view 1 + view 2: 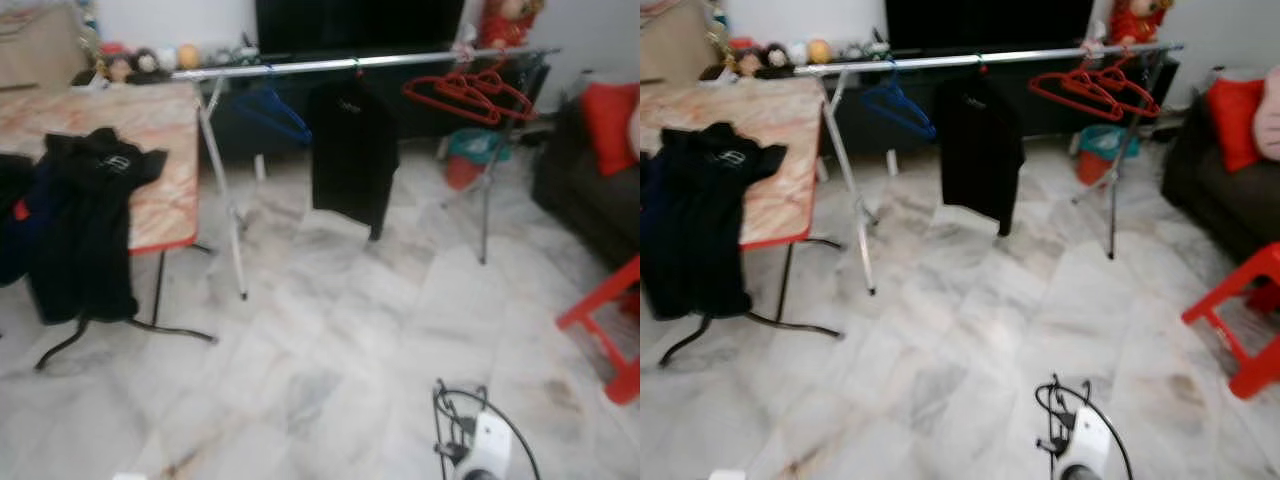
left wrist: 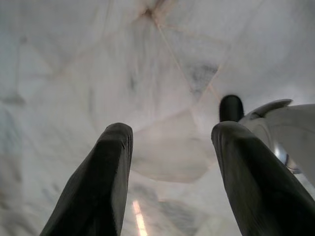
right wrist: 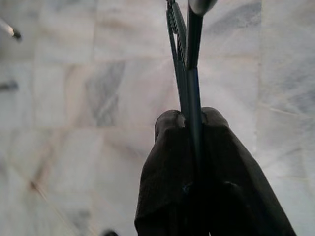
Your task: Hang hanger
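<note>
The right end effector [image 3: 189, 123] is clamped on a thin dark hanger [image 3: 187, 64], with the rail [image 1: 350, 65] far ahead. The thin hanger could twist in the grip and miss the rail. The left end effector [image 2: 170, 147] hangs with fingers apart.

Table [image 1: 150, 130] left of rack [image 1: 350, 64]

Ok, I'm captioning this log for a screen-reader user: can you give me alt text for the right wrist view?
The right gripper has its two black fingers closed on a thin dark hanger, which runs up between them. Behind lies the pale marble floor.
</note>
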Motion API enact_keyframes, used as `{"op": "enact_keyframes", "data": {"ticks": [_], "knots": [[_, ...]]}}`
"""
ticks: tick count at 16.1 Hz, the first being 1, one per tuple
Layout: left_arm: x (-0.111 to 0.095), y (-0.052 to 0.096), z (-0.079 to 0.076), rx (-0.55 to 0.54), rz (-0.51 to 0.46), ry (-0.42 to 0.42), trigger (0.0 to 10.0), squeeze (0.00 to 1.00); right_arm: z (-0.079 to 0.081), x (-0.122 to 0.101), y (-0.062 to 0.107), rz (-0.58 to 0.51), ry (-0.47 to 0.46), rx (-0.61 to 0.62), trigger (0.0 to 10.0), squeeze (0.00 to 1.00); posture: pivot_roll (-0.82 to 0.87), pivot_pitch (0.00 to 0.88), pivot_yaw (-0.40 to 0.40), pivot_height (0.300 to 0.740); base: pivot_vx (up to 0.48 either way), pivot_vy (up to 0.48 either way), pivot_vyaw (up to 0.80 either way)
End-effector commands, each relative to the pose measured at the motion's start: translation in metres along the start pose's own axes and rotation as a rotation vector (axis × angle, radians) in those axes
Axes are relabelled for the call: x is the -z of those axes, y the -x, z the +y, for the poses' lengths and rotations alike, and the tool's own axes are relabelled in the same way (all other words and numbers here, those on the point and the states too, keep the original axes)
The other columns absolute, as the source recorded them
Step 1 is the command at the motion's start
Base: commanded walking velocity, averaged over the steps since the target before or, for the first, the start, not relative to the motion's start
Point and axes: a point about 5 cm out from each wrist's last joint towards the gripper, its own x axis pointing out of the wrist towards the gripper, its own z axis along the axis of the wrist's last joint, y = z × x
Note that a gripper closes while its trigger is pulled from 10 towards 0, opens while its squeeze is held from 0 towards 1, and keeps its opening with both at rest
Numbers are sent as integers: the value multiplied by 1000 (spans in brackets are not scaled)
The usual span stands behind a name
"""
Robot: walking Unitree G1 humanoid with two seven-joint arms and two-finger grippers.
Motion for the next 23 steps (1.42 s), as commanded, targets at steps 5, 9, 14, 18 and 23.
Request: {"op": "enact_keyframes", "data": {"ticks": [5, 9, 14, 18, 23], "knots": [[-3, -1, -4, 10, -6, 9, 10000, 0, -6, -5, 0, -19, -16, 18, 10000, 0, 12, 0, 28, 719, 480, 0, 0], [-4, -1, -4, 11, -8, 8, 10000, 0, -6, -5, 0, -19, -32, 26, 10000, 0, 16, 0, 27, 719, 480, 0, 0], [-5, -1, -4, 14, -10, 7, 10000, 0, -6, -5, 0, -16, -34, 27, 10000, 0, 14, 0, 27, 719, 480, 0, -701], [-6, -1, -5, 16, -10, 4, 10000, 0, -6, -5, 0, -15, -34, 26, 10000, 0, 12, 0, 28, 719, 480, 0, -672], [-6, -1, -5, 18, -11, 3, 10000, 0, -6, -5, 0, -14, -31, 24, 10000, 0, 14, 0, 26, 719, 480, 0, -655]]}}
